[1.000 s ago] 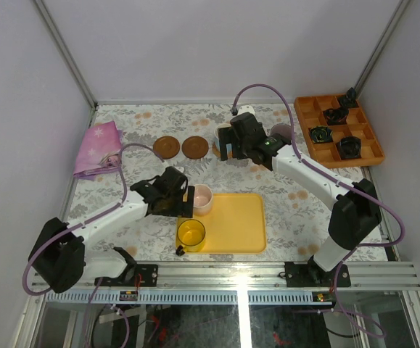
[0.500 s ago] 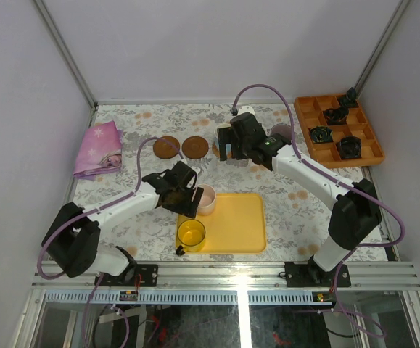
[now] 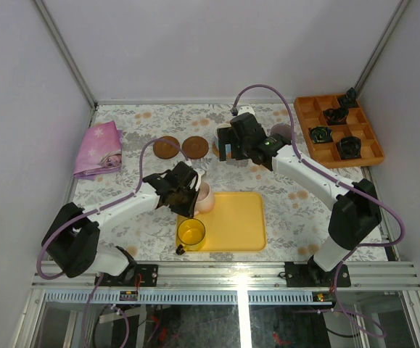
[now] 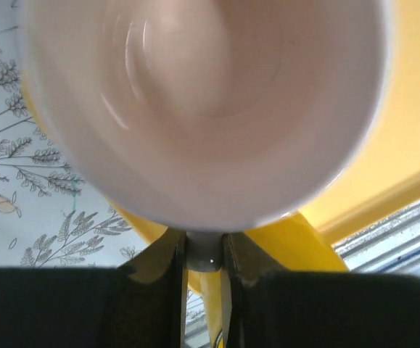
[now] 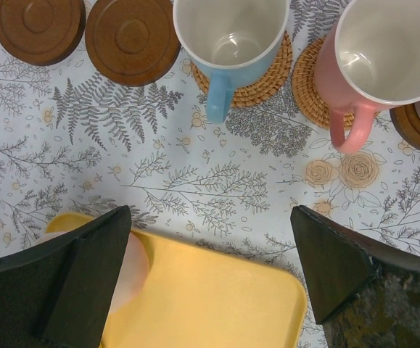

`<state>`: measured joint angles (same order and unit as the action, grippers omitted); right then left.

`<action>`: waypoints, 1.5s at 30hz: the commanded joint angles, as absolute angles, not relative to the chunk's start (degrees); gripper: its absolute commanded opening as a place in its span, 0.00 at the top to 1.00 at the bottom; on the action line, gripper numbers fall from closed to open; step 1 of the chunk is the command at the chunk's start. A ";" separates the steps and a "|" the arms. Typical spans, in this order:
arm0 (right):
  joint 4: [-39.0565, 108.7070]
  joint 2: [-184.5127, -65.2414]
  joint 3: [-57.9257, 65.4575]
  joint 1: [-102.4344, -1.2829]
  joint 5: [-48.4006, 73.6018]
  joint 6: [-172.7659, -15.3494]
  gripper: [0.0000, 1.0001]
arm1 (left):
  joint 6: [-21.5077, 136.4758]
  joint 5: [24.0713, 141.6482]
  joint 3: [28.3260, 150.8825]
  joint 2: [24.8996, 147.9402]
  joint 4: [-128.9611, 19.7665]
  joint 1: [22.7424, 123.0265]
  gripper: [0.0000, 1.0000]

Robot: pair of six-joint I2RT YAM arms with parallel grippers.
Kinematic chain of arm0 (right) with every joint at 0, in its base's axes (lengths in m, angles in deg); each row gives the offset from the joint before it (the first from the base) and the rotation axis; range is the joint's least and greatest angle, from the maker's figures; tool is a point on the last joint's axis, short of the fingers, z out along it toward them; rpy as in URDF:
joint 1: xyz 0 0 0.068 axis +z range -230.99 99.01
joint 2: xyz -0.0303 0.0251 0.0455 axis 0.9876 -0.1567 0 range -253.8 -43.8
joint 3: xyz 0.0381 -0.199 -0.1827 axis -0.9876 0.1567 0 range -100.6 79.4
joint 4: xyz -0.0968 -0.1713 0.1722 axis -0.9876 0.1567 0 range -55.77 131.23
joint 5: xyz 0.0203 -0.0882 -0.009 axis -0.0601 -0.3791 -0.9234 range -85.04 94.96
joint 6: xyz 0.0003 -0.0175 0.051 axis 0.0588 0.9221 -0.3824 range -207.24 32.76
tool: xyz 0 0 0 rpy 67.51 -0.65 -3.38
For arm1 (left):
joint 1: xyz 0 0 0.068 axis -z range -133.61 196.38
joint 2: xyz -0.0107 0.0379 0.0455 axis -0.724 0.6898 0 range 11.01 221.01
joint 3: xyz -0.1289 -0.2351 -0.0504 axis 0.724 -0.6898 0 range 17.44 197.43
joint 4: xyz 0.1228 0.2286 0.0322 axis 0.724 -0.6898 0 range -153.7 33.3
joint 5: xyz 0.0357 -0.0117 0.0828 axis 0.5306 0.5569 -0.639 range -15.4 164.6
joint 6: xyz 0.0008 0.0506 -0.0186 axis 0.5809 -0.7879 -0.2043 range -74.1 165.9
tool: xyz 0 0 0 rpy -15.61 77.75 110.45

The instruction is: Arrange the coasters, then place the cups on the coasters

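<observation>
Bright even light, faint shadows; pale pink cup [image 4: 202,109] close, blurred

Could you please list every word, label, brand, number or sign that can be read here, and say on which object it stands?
No readable text, number or sign appears in any view.
Pale pink ceramic mug, light blue ceramic mug, round brown wooden coasters, yellow rectangular plastic tray: no marking shows.
Floral tablecloth: only printed plants.
Small black gadgets in the orange divided tray: too small to tell.

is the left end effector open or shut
Shut: the left end effector pinches the pale pink cup by its handle, seen in the left wrist view.
</observation>
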<state>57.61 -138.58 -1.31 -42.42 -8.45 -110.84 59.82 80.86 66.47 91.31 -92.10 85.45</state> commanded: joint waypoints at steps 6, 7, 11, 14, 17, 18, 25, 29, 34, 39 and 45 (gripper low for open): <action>55.22 -137.65 -0.19 -42.78 -7.50 -111.16 0.01 | 61.72 79.44 66.45 88.85 -86.39 86.01 1.00; 55.04 -137.55 -0.10 -42.76 -7.46 -111.15 0.01 | 61.98 78.58 66.82 88.41 -86.26 86.27 1.00; 54.22 -137.01 0.47 -42.80 -7.72 -110.93 0.01 | 62.40 74.30 68.57 86.49 -86.22 87.14 1.00; 53.48 -136.54 0.99 -42.75 -8.14 -110.86 0.01 | 62.66 70.95 69.99 84.84 -86.23 87.42 1.00; 53.22 -136.36 1.19 -42.75 -8.85 -110.67 0.01 | 62.93 68.22 70.95 83.24 -86.32 87.43 1.00; 53.17 -136.35 1.29 -42.76 -9.14 -110.67 0.01 | 63.07 67.19 71.42 82.84 -86.39 87.43 1.00; 53.60 -134.76 4.04 -42.75 -12.71 -110.96 0.04 | 63.21 57.66 75.17 85.86 -86.44 87.14 1.00; 52.70 -131.86 8.50 -42.75 -15.74 -110.69 0.19 | 62.22 56.81 78.51 92.27 -84.12 85.02 1.00; 53.43 -128.81 12.04 -42.75 -19.37 -111.11 0.26 | 62.26 57.45 85.51 101.42 -82.92 80.23 1.00; 52.84 -125.88 13.34 -42.75 -21.85 -112.09 0.26 | 62.14 57.05 95.15 110.42 -84.63 77.06 1.00; 53.08 -125.48 12.90 -42.75 -23.93 -111.29 0.27 | 62.65 59.57 102.83 118.53 -85.43 74.67 1.00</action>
